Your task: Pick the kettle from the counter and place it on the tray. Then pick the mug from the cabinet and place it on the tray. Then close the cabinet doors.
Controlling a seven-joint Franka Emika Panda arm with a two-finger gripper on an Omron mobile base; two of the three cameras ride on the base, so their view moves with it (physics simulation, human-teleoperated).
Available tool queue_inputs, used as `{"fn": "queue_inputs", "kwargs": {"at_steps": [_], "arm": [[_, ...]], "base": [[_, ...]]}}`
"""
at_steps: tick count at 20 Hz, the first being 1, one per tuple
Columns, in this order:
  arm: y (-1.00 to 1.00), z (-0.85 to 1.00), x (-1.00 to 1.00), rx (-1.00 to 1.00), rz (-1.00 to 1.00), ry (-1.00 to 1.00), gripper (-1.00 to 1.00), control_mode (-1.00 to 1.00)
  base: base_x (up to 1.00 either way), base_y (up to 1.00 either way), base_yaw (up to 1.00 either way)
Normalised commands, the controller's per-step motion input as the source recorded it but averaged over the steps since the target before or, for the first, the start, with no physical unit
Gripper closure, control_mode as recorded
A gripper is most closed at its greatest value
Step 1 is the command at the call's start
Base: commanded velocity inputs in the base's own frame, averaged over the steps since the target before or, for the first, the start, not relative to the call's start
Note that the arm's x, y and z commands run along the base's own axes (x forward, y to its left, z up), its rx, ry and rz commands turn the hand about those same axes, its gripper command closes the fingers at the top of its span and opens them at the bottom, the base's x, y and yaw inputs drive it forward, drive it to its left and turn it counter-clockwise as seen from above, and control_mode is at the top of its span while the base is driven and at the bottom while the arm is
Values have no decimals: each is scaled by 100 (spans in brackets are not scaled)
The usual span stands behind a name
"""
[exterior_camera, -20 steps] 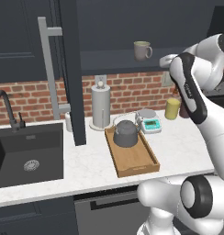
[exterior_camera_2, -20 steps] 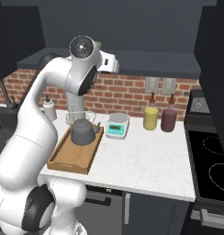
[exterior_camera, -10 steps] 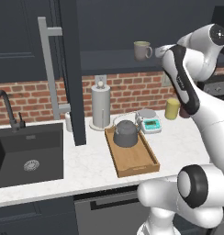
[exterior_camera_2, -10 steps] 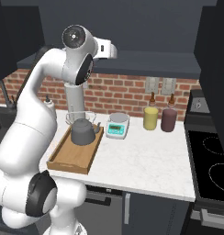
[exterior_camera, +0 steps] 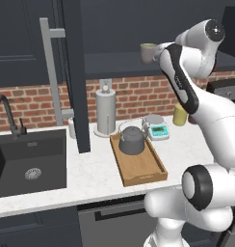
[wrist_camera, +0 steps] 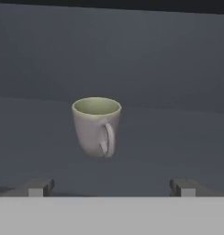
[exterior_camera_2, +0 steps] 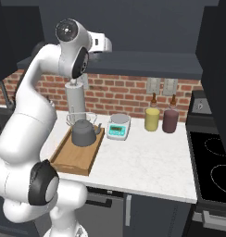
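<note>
Setting: simulated kitchen with a red brick backsplash over a white, faintly marbled stone counter (exterior_camera: 90, 176) carrying a dark inset sink (exterior_camera: 28, 164).
Kettle: squat dark grey metal kettle (exterior_camera: 132, 140) with a thin wire handle sits on the rectangular light-brown wooden tray (exterior_camera: 141, 169), toward its far end, so that part of the task looks done.
Mug: small grey-green ceramic mug (wrist_camera: 96, 126) stands upright on the flat inner shelf of the dark navy upper cabinet (exterior_camera: 114, 60), its handle turned toward the hand camera.
Gripper: two-finger gripper (wrist_camera: 109, 187) is raised to shelf height facing the mug, jaws spread wide and holding nothing; the mug lies ahead of the fingertips (wrist_camera: 36, 187), not yet between them.
Doors: tall navy panelled cabinet door (exterior_camera: 73, 72) with a long light-grey bar handle (exterior_camera: 53, 72) stands swung open.
Step in hand: approach to the mug, by my reading.
Next move: likely a straight advance until the fingers bracket the mug body, then closing, lifting clear of the shelf and carrying it down to the free near end of the tray.
</note>
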Motion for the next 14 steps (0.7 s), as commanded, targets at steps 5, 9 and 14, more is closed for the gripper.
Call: {"fn": "queue_inputs", "kwargs": {"at_steps": [5, 9, 14], "arm": [[0, -12, 35, 1, 13, -5, -100, -100], [-7, -1, 19, 4, 19, -3, -100, -100], [-7, -1, 14, 2, 17, 0, -100, -100]], "base": [[0, 0, 0], [0, 0, 0], [0, 0, 0]]}}
